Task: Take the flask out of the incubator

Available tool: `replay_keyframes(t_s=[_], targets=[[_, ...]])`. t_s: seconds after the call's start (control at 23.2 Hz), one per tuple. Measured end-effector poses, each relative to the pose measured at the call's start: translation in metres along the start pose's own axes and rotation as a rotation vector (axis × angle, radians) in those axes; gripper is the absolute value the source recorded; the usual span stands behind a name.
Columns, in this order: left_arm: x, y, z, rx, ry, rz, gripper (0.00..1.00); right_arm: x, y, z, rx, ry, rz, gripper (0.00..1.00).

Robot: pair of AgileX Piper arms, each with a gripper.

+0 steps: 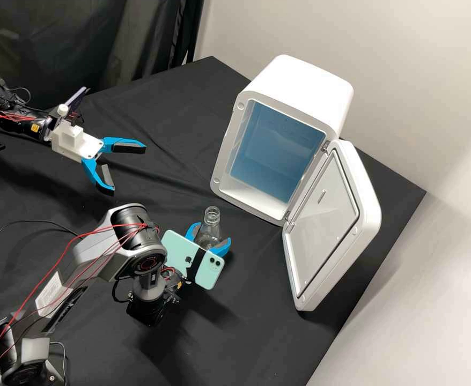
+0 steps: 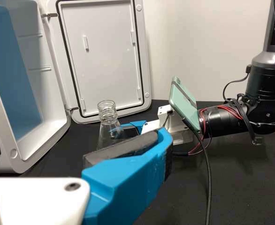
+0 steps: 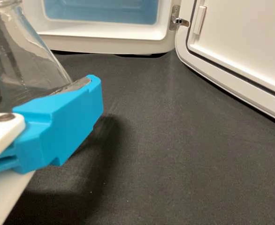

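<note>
A clear glass flask (image 1: 211, 225) stands upright on the black bench in front of the white incubator (image 1: 300, 88). My right gripper (image 1: 208, 240) is shut on the flask's lower body, one blue finger on each side. In the right wrist view a finger pad (image 3: 74, 86) presses against the glass of the flask (image 3: 20, 56). The incubator's door (image 1: 329, 225) hangs wide open and its blue inside holds nothing. My left gripper (image 1: 125, 166) hovers open at the left of the bench, well away from the flask (image 2: 108, 124).
A mint-green phone (image 1: 195, 258) is mounted on the right arm's wrist. Red and black cables (image 1: 42, 236) trail along the arms at the left. The bench edge (image 1: 385, 257) runs close beyond the open door. Bare black bench lies between the two arms.
</note>
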State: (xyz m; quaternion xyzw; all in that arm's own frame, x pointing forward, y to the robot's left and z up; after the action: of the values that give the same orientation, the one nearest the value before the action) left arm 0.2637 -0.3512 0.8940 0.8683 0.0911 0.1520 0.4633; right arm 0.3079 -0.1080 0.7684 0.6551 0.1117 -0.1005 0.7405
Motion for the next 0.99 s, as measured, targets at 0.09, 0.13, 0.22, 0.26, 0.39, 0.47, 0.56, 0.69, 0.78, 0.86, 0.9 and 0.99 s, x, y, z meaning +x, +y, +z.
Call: replay_keyframes(t_s=[0.09,0.13,0.22,0.26,0.39,0.47,0.56,0.69,0.78,0.86,0.9,0.99], targets=[[0.0,0.0,0.0,0.0,0.0,0.0,1.0,0.0,0.0,0.0,0.0,0.0,0.0,0.0],[0.0,0.0,0.0,0.0,0.0,0.0,1.0,0.0,0.0,0.0,0.0,0.0,0.0,0.0],[0.0,0.0,0.0,0.0,0.0,0.0,1.0,0.0,0.0,0.0,0.0,0.0,0.0,0.0],[0.0,0.0,0.0,0.0,0.0,0.0,1.0,0.0,0.0,0.0,0.0,0.0,0.0,0.0],[0.0,0.0,0.0,0.0,0.0,0.0,1.0,0.0,0.0,0.0,0.0,0.0,0.0,0.0],[0.0,0.0,0.0,0.0,0.0,0.0,1.0,-0.0006,0.0003,0.0007,-0.001,0.001,-0.001,0.0],[0.0,0.0,0.0,0.0,0.0,0.0,1.0,-0.0008,0.0005,0.001,-0.001,0.001,-0.002,1.0],[0.0,0.0,0.0,0.0,0.0,0.0,1.0,-0.0008,0.0005,0.001,-0.005,0.001,-0.002,1.0],[0.0,0.0,0.0,0.0,0.0,0.0,1.0,-0.0008,0.0005,0.001,-0.007,0.001,-0.002,1.0],[0.0,0.0,0.0,0.0,0.0,0.0,1.0,-0.0011,-0.0003,0.0014,-0.007,-0.004,-0.008,1.0],[0.0,0.0,0.0,0.0,0.0,0.0,1.0,-0.0017,-0.0013,0.0018,-0.006,-0.01,-0.015,1.0],[-0.0003,-0.0004,0.0,0.0,0.0,-0.001,1.0,-0.0035,-0.0034,0.0017,-0.001,-0.014,-0.022,1.0]])
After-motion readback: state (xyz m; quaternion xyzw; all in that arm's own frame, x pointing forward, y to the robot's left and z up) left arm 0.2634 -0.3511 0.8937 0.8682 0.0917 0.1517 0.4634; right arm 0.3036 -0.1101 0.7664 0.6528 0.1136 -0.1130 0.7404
